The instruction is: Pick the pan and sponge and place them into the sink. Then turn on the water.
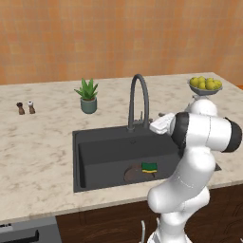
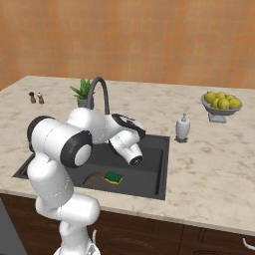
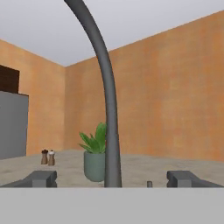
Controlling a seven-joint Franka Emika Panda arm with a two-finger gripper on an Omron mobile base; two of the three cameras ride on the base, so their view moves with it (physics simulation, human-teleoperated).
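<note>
I see the pan, dark brown, round and shallow, lying on the floor of the sink; the sponge, yellow with a green top, rests on the pan's right part; the sink is a dark grey rectangular basin set into a pale marbled desk; the faucet, a tall arched dark grey tube, stands at the basin's rear edge; behind the desk rises an orange textured wall. In the hand view, I read the gripper just before the faucet stem, jaws spread wide, holding nothing. The right base view adds a white soap dispenser beside the sink; the hand view adds a dark cabinet at far left.
</note>
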